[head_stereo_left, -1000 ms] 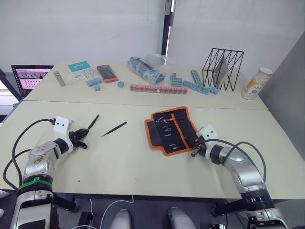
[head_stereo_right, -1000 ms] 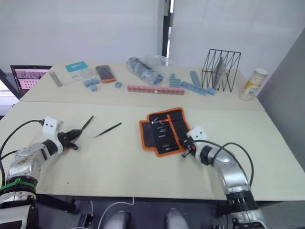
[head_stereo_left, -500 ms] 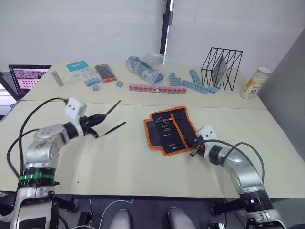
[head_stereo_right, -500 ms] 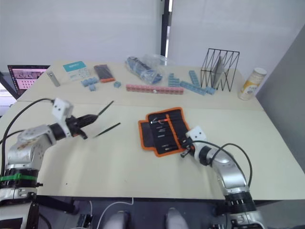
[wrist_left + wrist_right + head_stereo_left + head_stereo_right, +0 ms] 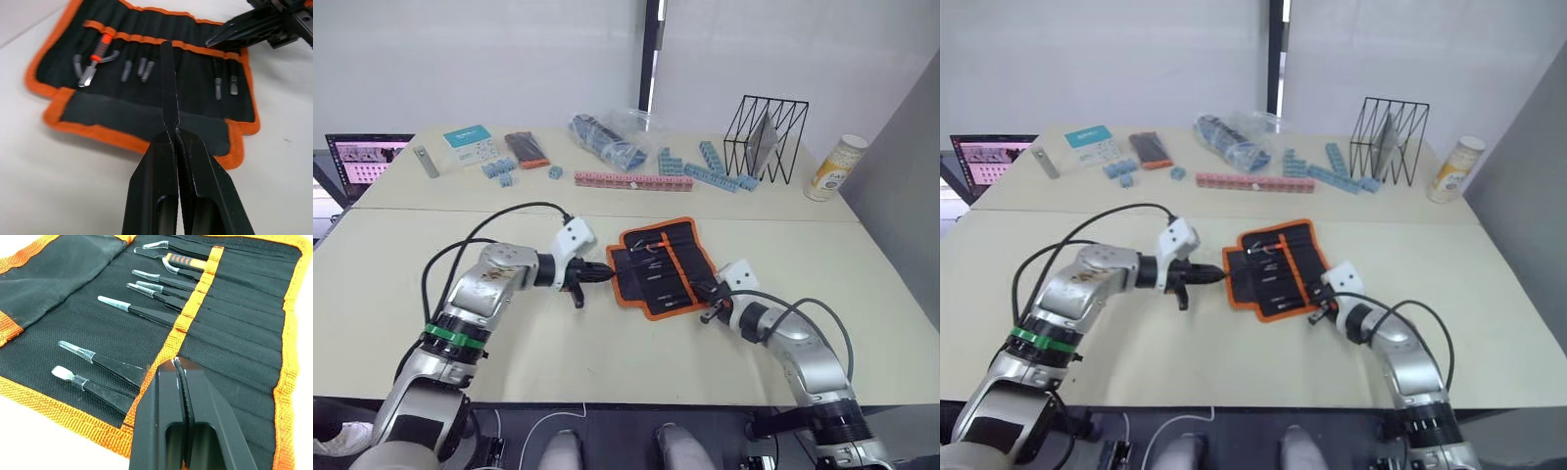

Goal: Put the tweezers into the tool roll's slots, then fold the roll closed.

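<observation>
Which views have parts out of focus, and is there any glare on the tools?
Left wrist view: the tool roll looks soft, the held tweezers sharper. Right wrist view: the clear tip caps catch small highlights, and the near fingers blur. Eye views: even light, no strong glare.

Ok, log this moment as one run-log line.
left gripper: shut on tweezer, at tool roll edge | right gripper: pinching roll's orange band | roll: open

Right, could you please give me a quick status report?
Left gripper shut on a tweezer, at the tool roll. Right gripper shut, on the roll's orange band. Nothing in the way.
</observation>
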Motion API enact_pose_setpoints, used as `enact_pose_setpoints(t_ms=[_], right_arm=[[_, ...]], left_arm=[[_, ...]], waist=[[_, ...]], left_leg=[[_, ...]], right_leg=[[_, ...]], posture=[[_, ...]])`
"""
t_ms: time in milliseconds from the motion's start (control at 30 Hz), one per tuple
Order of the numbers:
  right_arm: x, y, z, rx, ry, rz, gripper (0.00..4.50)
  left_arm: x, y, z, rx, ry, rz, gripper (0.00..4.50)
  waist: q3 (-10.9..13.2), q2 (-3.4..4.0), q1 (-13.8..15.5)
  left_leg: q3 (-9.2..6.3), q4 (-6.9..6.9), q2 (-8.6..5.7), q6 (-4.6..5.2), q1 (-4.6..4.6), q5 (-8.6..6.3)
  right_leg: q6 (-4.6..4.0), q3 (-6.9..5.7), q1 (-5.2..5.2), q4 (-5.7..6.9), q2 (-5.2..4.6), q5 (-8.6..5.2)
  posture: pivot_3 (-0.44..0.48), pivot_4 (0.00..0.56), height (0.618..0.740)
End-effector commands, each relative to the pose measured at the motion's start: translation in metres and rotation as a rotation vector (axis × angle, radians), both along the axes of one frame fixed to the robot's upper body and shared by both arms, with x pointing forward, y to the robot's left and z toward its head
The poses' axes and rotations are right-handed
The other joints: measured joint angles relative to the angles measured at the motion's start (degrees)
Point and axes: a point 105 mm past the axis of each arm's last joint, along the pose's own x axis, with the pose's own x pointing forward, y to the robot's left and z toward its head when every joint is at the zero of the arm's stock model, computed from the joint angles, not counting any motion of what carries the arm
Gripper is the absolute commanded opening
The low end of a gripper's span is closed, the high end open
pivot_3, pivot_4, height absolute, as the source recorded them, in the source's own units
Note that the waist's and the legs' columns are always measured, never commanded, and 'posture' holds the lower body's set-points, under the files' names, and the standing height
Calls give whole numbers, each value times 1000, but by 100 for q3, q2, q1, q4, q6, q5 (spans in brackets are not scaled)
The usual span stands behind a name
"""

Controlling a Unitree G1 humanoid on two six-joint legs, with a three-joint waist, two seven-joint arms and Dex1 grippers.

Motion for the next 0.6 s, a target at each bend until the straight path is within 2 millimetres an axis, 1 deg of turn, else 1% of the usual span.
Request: enact_pose_setpoints(t_ms=[33,133,233,600], right_arm=[[-7,3,-12,-2,49,-2,0],[-8,3,-11,-1,48,-4,0],[-9,1,-10,-4,47,-9,0],[-8,-1,-9,-5,46,-27,0]], left_arm=[[3,-15,5,43,-40,-31,13],[3,-26,3,79,-34,-55,13],[5,-31,3,110,-32,-58,13],[11,-34,-8,203,-26,-80,13]], waist=[[0,0,-2],[0,0,-11],[0,0,-9],[0,0,-3]], left_leg=[[-1,0,0,0,0,0],[0,-3,-1,0,1,0],[-1,-2,-1,0,0,0],[-1,0,-1,0,-1,0]], right_leg=[[0,0,0,0,0,0],[0,1,-1,0,0,0],[0,1,-2,0,0,0],[0,1,-1,0,0,0]], posture=[[0,150,740],[0,150,740],[0,150,740],[0,150,740]])
